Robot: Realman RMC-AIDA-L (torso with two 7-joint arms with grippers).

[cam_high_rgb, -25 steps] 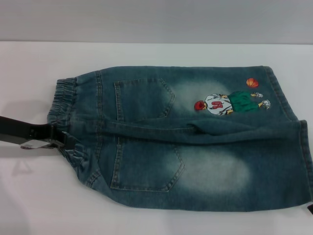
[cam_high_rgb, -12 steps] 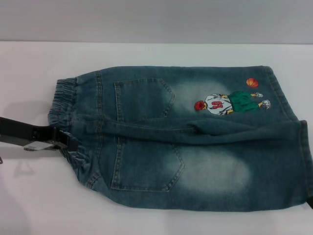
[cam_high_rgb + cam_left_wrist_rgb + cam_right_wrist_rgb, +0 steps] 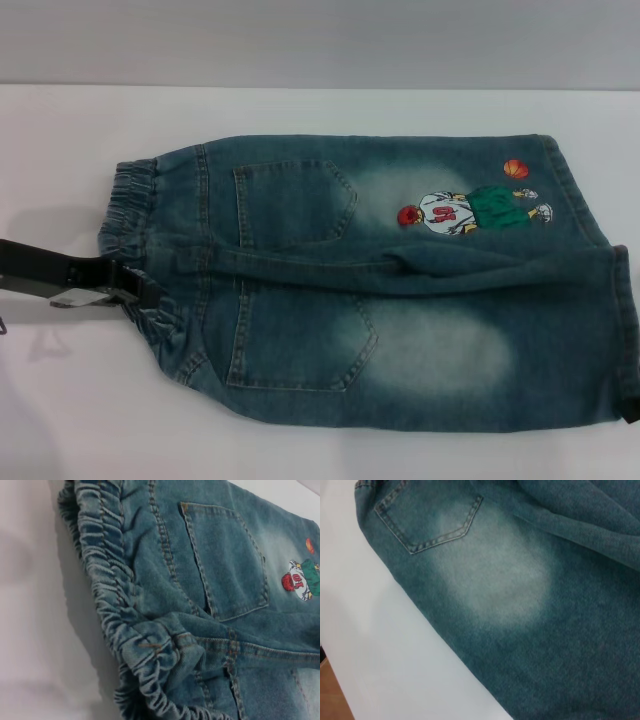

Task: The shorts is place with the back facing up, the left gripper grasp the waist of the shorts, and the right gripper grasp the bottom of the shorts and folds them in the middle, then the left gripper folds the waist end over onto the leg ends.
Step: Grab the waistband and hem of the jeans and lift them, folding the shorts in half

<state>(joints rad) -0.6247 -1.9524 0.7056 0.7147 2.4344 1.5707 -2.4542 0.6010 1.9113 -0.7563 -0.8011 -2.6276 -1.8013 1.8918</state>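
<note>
Soft, even overhead light — faint grey shadows on the white table [image 3: 300, 110] — mild blur throughout.

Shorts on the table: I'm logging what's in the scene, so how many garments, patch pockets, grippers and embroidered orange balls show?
Shorts: 1
Patch pockets: 2, far one, near one
Grippers: 2, left gripper at the waist of the shorts, right gripper barely showing by the near leg end
Orange ball: 1
Total: 6

Bare counter [image 3: 300, 110] lies open beyond and nearer than the shorts [image 3: 400, 300]; the left pincer [image 3: 140, 290] blocks the waist [image 3: 135, 215] side.
</note>
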